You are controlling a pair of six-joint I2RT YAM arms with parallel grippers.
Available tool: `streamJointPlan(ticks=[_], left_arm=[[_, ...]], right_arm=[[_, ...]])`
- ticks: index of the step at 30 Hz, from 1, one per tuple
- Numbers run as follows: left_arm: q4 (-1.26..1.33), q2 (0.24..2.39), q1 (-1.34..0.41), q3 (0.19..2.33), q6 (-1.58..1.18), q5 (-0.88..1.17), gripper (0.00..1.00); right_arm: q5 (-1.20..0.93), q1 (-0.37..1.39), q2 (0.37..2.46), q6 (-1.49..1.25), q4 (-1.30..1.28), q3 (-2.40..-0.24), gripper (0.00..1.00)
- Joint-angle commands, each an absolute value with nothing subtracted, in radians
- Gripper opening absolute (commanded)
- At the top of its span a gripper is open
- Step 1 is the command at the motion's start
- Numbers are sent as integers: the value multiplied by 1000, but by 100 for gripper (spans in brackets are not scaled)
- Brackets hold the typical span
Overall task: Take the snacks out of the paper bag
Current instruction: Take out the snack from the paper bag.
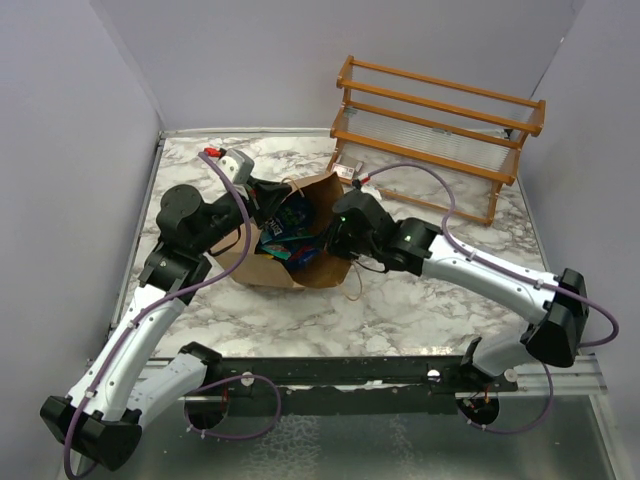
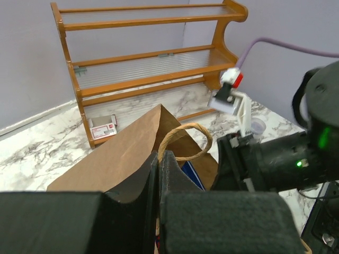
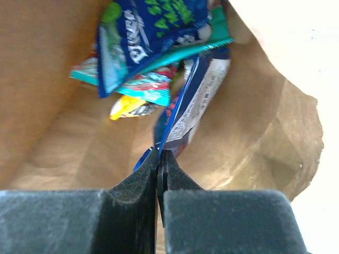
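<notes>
Left gripper (image 2: 159,161) jaws pinched shut on the paper bag (image 2: 116,159) rim, likely to hold the mouth open. Right gripper (image 3: 158,159) is inside the bag, jaws clamped on a blue packet (image 3: 185,106) edge. Other snacks (image 3: 153,32) are piled deeper in. Bag lies on the surface (image 1: 400,310).

The left arm (image 1: 125,345) goes up from the near left corner and bends in toward the middle. The left hand (image 2: 159,156) is pinched tight on the edge of the paper bag (image 2: 116,159). The right arm (image 1: 490,275) stretches from the near right over to the left. The right hand (image 3: 158,154) is inside the bag, its fingers squeezed together on a blue snack (image 3: 192,103).
</notes>
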State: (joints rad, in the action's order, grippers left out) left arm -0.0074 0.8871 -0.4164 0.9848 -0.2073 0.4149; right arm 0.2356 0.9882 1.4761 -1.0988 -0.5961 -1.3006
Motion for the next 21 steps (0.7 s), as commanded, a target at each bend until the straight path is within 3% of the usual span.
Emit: streamJointPlan(ticks=[1,14,21], left_arm=[[31,884,-418,983,-202,425,0],[11,865,-417,981,-192,355,0],[8,847,-418,972,-196,254,0]], right_arm=[[237,988,1399,-1074,-524,-1366,1],[277,988,1220,-991,-471,-1429,1],[221,988,1004,-702,-339,-1366,1]])
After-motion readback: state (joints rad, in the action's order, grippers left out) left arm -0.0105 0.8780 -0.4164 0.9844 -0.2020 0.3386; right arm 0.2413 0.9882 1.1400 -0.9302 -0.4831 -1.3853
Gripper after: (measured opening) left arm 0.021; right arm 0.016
